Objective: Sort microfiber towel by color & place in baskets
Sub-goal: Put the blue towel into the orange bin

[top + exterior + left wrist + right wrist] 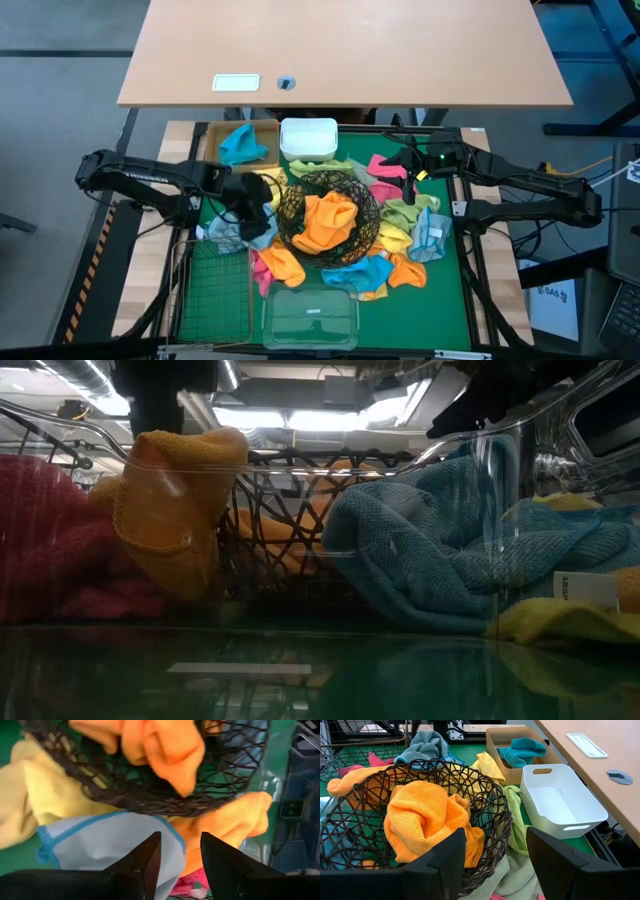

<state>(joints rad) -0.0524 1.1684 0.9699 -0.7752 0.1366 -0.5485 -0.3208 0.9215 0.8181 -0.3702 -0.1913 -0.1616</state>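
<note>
The round black wire bowl (372, 232) stands mid-table with an orange towel (328, 220) in it. Loose towels lie around it: pale blue-edged (110, 840), yellow (45, 800), orange (235, 820), teal (358, 272), pink (385, 190) and green (412, 212). The tan tray (262, 128) at the far left holds a teal towel (240, 145). My left gripper (181, 855) hangs open over the pale towel at the bowl's left side, holding nothing. My right gripper (495, 855) waits open at the bowl's far right, also with nothing in it.
The white tub (308, 138) stands at the far middle beside the tan tray. The dark wire-mesh basket (215, 290) is at the near left and the clear box (310, 318) at the near middle. A wooden desk (340, 50) lies beyond the table.
</note>
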